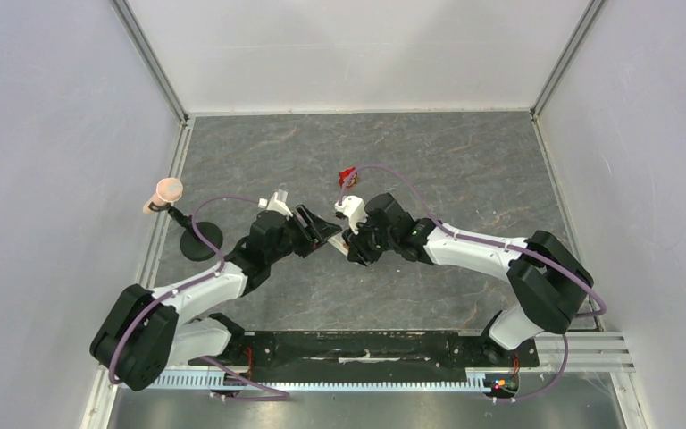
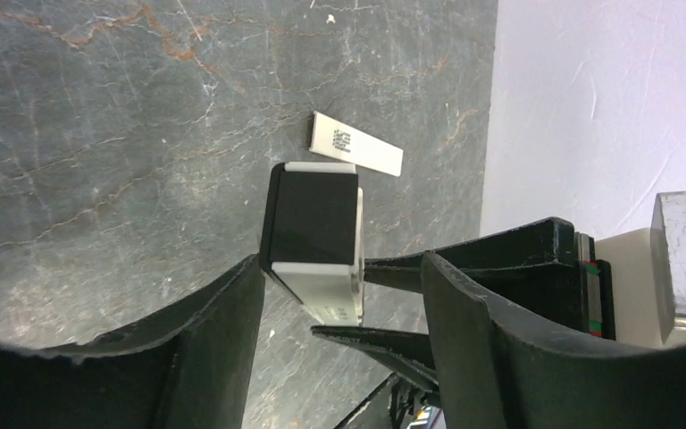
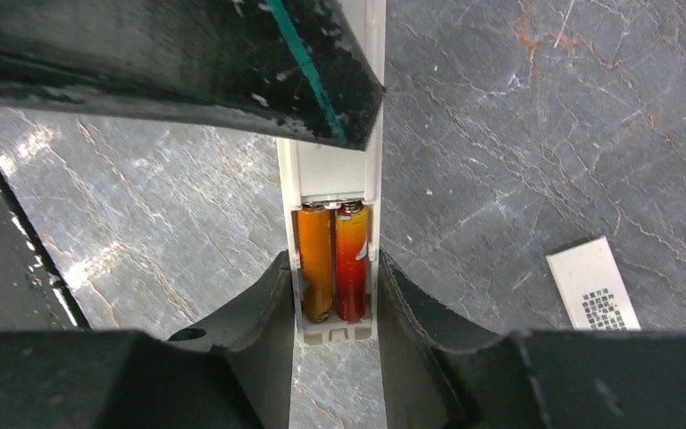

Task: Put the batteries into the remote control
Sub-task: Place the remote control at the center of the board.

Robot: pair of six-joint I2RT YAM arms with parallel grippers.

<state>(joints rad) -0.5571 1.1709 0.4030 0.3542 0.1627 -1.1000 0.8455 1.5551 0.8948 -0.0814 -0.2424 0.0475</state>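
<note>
- Grey veined tabletop point(image 1: 464, 161) boxed in by pale walls; both arms meet near its middle.
- Clamped on the remote control point(image 3: 330, 183) is the right gripper point(image 3: 332, 295) — its fingers press both long edges.
- Side by side in the open recess lie the batteries point(image 3: 315, 264), orange-red, between those fingers.
- Around the remote's dark end the left gripper point(image 2: 344, 268) stands apart — a gap shows on one side.
- On the table at 4 o'clock from the remote lies the white cover strip point(image 3: 594, 283).
- At 12 o'clock from the grippers sits the small red box point(image 1: 348, 176).
</note>
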